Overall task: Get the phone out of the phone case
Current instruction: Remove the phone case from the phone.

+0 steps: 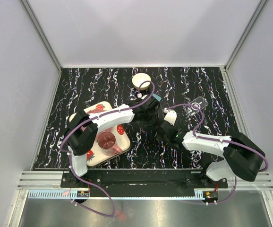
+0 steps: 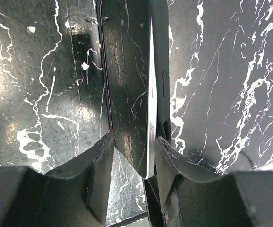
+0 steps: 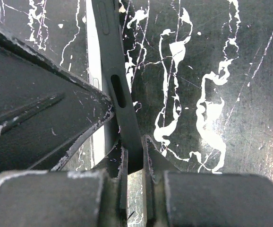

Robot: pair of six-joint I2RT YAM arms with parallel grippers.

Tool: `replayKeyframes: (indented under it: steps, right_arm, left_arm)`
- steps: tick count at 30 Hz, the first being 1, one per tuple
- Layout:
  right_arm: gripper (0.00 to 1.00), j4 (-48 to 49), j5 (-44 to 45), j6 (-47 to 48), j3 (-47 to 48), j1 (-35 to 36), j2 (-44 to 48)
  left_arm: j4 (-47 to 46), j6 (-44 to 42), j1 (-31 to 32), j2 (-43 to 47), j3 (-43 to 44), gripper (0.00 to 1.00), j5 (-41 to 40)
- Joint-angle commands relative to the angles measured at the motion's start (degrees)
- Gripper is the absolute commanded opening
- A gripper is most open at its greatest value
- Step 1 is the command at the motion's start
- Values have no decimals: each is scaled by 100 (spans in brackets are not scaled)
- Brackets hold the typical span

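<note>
In the left wrist view the phone (image 2: 127,94), with a glossy black screen and a silver edge, stands on edge between my left gripper's (image 2: 134,158) fingers, which are partly open. The dark phone case (image 2: 161,71) runs along the phone's right side, peeled away from the silver edge. In the right wrist view my right gripper (image 3: 134,156) is shut on the case's thin grey wall (image 3: 120,99), which has a slot cutout. The phone's pale edge (image 3: 91,56) shows behind it. In the top view both grippers, the left (image 1: 151,115) and the right (image 1: 168,130), meet at the table's middle and hide the phone.
A strawberry-print tray (image 1: 95,156) with a pink cup (image 1: 106,140) lies at the left. A cream round cup (image 1: 141,81) stands at the back. A clear glass object (image 1: 196,106) lies at the right. White walls surround the black marbled table (image 1: 212,85).
</note>
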State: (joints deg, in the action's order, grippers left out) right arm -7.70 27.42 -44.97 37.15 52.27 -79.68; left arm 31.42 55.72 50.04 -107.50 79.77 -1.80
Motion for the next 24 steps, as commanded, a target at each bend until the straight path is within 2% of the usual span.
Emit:
replayKeyframes:
  steps: [1,9,14,20,23,24]
  right_arm:
    - [0,621,132,32,302,161,181]
    - [0,472,150,242,381,161,190]
    - [0,463,-78,830,495,161,268]
    - [0,-177,-544,1507,609,143,575]
    - [0,-293,-860,1789,487,143,918]
    - [0,-310,-905,1834,443,143,997]
  left_arm:
    - [426,-535,85,-631,83,41,-1340]
    - [339,-782,24,-500,-224,37,-1016]
    - [-695,-686,-406,62,-1004,40,510]
    - [-1480,-721,-960,879,-1577,47,1488]
    - [-1542,-765,-1232,1047,-1579,59,1735]
    - [-1516,-782,-1286,1039,-1535,70,1762]
